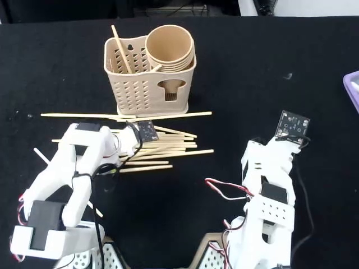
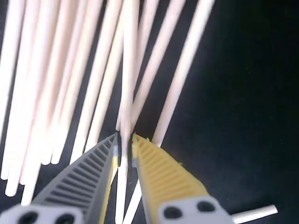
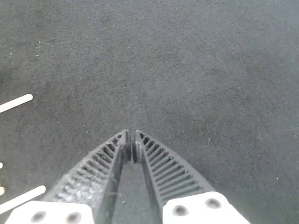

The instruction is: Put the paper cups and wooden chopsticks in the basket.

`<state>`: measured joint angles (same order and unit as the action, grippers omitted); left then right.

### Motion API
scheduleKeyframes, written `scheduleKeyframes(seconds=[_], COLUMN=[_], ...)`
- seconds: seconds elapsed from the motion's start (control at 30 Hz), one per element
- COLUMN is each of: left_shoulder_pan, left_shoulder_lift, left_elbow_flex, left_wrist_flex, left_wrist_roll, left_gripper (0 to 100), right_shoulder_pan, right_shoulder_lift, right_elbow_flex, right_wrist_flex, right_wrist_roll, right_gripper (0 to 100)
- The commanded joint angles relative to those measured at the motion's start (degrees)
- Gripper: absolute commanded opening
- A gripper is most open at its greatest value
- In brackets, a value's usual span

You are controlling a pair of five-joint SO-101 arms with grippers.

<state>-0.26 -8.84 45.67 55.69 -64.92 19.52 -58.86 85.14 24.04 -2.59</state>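
The basket (image 1: 148, 84) stands near the table's (image 1: 269, 67) far edge, left of centre, with the stacked paper cups (image 1: 170, 47) and one leaning stick (image 1: 121, 49) already inside. The loose chopsticks (image 1: 174, 148) lie fanned just in front of it. The left gripper (image 2: 125, 142) sits over them, jaws pinched narrow on a single chopstick (image 2: 127, 70), and its wrist covers part of the pile. The right gripper (image 3: 130, 148) rests over bare cloth on the open right half, jaws closed on nothing. A purple object (image 1: 352, 89) is cut off at the right edge.

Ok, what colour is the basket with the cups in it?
The basket is beige, clearest in the high view.
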Motion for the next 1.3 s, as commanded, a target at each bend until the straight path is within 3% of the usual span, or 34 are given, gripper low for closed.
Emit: scheduleKeyframes(seconds=[0.0,0.2,0.4,0.57,0.7,0.97,1.27], left_shoulder_pan=[-0.75,-0.75,-1.1,-0.92,-1.1,-1.1,-0.57], left_shoulder_lift=[2.46,3.16,3.16,3.16,2.99,2.64,2.55], left_elbow_flex=[0.48,0.48,0.48,0.48,0.57,-2.68,-18.95], left_wrist_flex=[-1.41,-1.41,-1.32,-1.32,-1.32,5.54,21.45], left_wrist_roll=[1.93,1.93,1.93,1.93,1.93,1.93,1.93], left_gripper=[3,5,22,15,3,3,3], right_shoulder_pan=[-0.53,-0.62,-0.62,-0.62,-0.62,-0.62,-0.62], right_shoulder_lift=[-1.8,-1.8,-1.8,-1.8,-1.8,-1.8,-1.8], right_elbow_flex=[-0.48,-0.48,-0.48,-0.48,-0.48,-0.48,-0.48], right_wrist_flex=[-1.32,-1.32,-1.32,-1.32,-1.32,-1.32,-1.32], right_wrist_roll=[0.53,0.53,0.53,0.53,0.53,0.53,0.53], right_gripper=[2.5,2.5,2.5,2.5,2.5,2.5,2.5])
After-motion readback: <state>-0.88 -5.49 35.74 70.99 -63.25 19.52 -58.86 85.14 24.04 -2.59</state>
